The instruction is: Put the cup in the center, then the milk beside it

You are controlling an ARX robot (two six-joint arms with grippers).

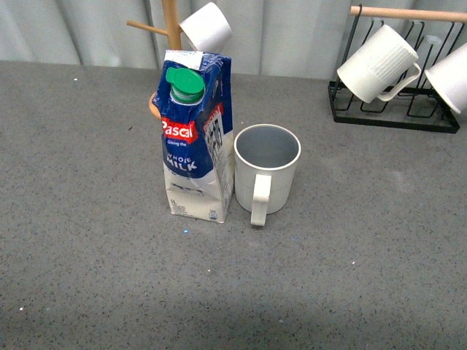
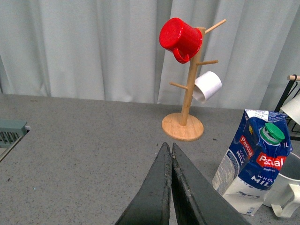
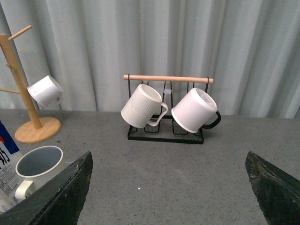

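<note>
The cup (image 1: 266, 171) stands upright on the grey speckled tabletop (image 1: 87, 240), handle toward me, pale grey-blue inside. The milk (image 1: 193, 138), a blue-and-white carton with a green cap, stands right beside it on its left, nearly touching. Both also show in the left wrist view, the milk (image 2: 253, 164) and the cup (image 2: 288, 192), and in the right wrist view, the cup (image 3: 40, 166) and a strip of the milk (image 3: 5, 164). My left gripper (image 2: 170, 150) is shut and empty, off to the milk's left. My right gripper (image 3: 168, 164) is open wide and empty. Neither arm shows in the front view.
A wooden mug tree (image 2: 185, 117) stands behind the milk with a red mug (image 2: 180, 37) and a small white cup (image 2: 207, 86). A black wire rack (image 3: 166, 131) at the back right holds a ribbed white mug (image 3: 142, 107) and another white mug (image 3: 194, 110). Curtains hang behind.
</note>
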